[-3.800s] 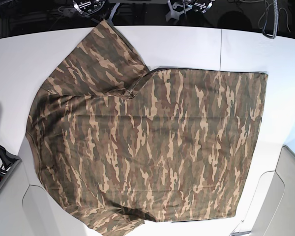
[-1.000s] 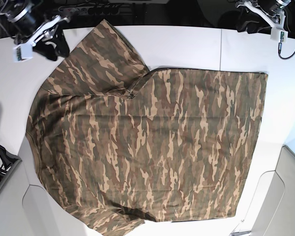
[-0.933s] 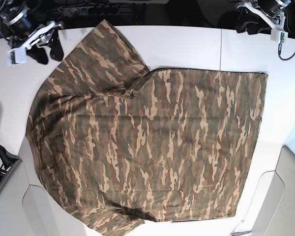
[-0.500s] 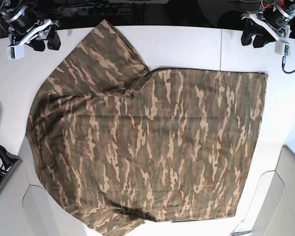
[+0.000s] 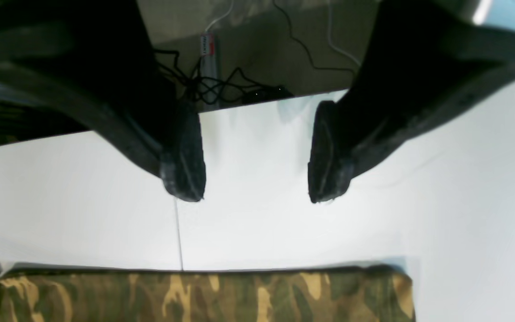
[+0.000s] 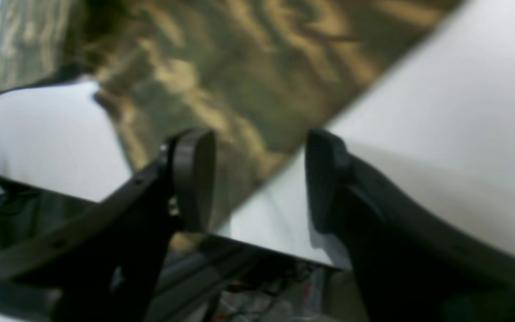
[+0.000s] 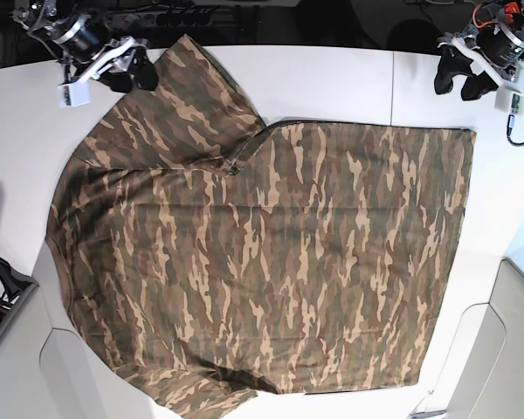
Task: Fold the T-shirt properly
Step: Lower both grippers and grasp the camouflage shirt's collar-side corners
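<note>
Here there is one big white desk [image 7: 332,78], and it is the largest thing. A thin line runs across its top where two pieces meet. The far edge of the desk drops off into a dark place with wires [image 5: 221,85].

Next comes one T-shirt [image 7: 262,253]. It has brown, tan and green streaks. It lies flat and spread wide, and it covers most of the middle of the desk. One sleeve [image 7: 192,87] points to the far edge. The straight bottom hem [image 7: 467,218] is on the right side of the base view. Bare white desk shows past the hem, and also along the far edge between the two arms. The near edge of the shirt reaches almost to the near rim of the desk.

Then there are two claws, one on each arm. The left claw [image 7: 470,78] hangs over bare desk just beyond the far corner of the hem. Its two black fingers [image 5: 186,156] are spread apart with nothing between them. The shirt edge lies close under it, not touching.

The right claw [image 7: 127,72] hangs at the far sleeve, right by its edge. Its two fingers [image 6: 195,179] are spread wide too, and they hold nothing. That wrist view is blurry.
</note>
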Available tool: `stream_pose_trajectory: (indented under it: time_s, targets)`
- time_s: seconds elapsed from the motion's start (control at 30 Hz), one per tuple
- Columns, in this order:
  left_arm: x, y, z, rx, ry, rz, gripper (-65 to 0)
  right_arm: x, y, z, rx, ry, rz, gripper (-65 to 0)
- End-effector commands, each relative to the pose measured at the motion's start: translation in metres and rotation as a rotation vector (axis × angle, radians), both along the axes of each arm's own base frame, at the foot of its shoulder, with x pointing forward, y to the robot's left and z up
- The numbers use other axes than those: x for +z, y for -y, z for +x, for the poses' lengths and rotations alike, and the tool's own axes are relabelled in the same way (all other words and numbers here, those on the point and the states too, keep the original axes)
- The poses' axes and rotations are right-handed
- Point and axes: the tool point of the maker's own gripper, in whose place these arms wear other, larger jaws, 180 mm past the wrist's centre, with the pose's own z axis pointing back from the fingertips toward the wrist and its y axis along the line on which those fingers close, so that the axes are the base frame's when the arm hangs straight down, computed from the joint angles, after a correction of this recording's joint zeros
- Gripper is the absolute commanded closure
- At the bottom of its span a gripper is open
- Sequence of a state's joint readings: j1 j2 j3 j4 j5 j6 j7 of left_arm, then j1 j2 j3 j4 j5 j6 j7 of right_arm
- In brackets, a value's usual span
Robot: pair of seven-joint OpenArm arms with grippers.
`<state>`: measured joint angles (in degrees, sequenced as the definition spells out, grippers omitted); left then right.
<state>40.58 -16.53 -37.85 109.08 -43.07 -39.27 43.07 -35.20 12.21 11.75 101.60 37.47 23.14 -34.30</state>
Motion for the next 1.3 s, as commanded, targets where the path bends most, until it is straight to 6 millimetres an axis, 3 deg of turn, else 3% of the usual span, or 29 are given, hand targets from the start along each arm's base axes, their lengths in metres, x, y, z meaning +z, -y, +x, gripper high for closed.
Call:
stream_pose_trajectory:
  time_s: [0.0,0.17,0.37,0.47,0.7,0.87,1.13,1.27]
  targets:
    - [0.009,-0.002,0.006,-0.012,0.039,0.012,-39.6,0.002,-0.005,0.002,0.006,0.011,0.007,-32.3]
    - [0.015,-0.008,0.015,-0.013,0.089,0.051,-39.6,0.006,-0.023,0.016,-0.012,0.043,0.044,-32.3]
    - [0.026,-0.024,0.045,-0.012,0.146,0.082,-41.3,0.006,-0.03,0.017,-0.026,0.044,0.06,-32.3]
    - [0.02,-0.047,0.057,0.036,0.137,0.088,-46.2,0.004,-0.028,0.016,-0.016,0.041,0.035,-32.3]
    - [-0.004,-0.084,0.071,0.151,0.102,-0.019,-46.4,0.0,-0.025,0.014,-0.002,0.035,-0.001,-32.3]
    - [-0.023,-0.076,0.063,0.175,0.057,-0.148,-46.4,0.001,-0.025,0.014,-0.002,0.035,0.001,-32.3]
    - [-0.05,-0.037,0.064,0.083,-0.002,-0.184,-46.4,0.001,-0.025,0.014,-0.002,0.036,0.002,-32.3]
    - [-0.061,-0.033,0.066,0.084,-0.033,-0.143,-46.4,0.001,-0.025,0.014,-0.002,0.036,0.002,-32.3]
